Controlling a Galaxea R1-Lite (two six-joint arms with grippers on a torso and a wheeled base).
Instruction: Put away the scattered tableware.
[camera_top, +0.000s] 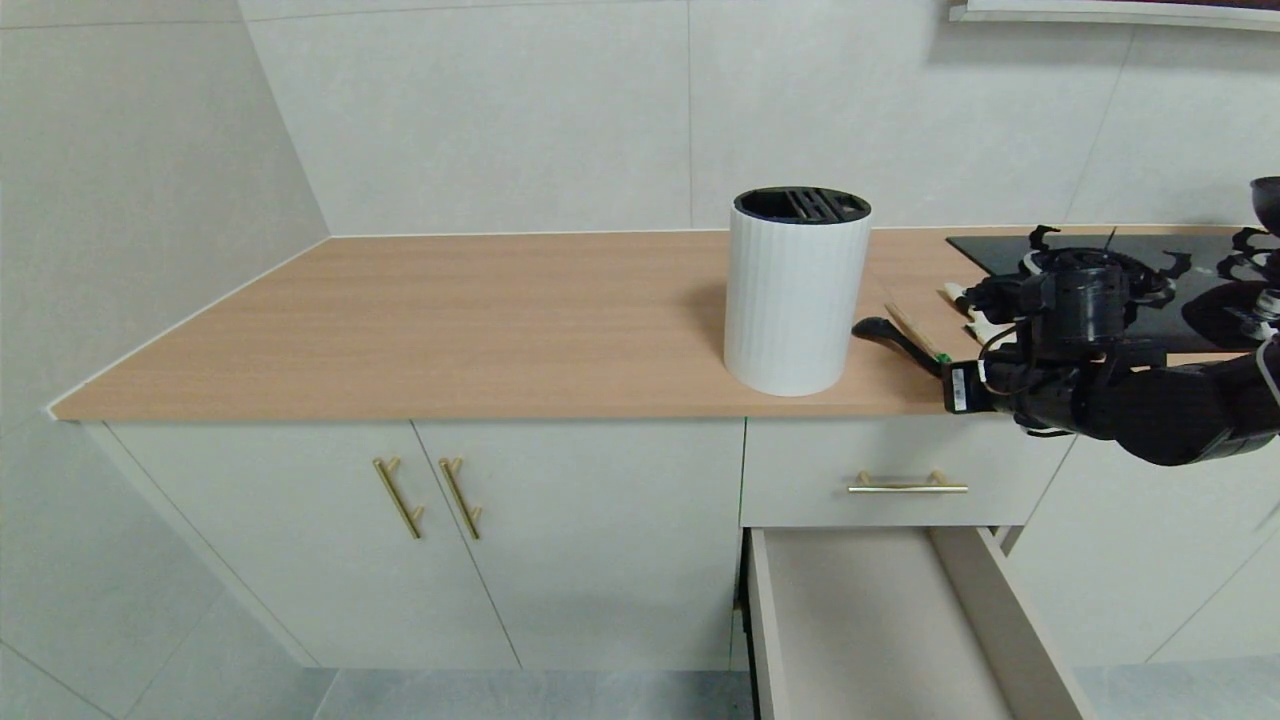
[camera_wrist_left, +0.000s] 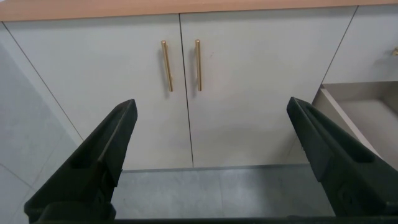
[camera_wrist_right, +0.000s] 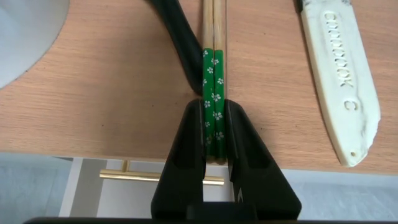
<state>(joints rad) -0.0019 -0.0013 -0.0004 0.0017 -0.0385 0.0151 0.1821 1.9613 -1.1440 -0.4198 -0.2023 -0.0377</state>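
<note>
- The right gripper (camera_wrist_right: 216, 109) has its two black fingers pinched shut on the green, flower-printed ends of a pair of pale bamboo chopsticks (camera_wrist_right: 215, 68). The sticks run straight out past the fingertips, flat on the wooden countertop (camera_wrist_right: 112, 106).
- A curved black plastic utensil handle (camera_wrist_right: 180, 43) lies close against the sticks on one side of the fingers. On the other side, well apart, lies a cream plastic utensil handle (camera_wrist_right: 345, 81).
- The white ribbed cylindrical holder with a black slotted top (camera_top: 795, 300) stands ahead of the fingertips, beyond the black handle.
- The left gripper (camera_wrist_left: 211, 109) has its fingers spread wide with nothing between them, facing white cabinet doors (camera_wrist_left: 249, 93).
- To my eye the grasp is made and the lift comes next. The sticks must rise clear of the black handle, tip upright and go into a holder slot, or perhaps into the open white drawer (camera_top: 860, 620) below.
</note>
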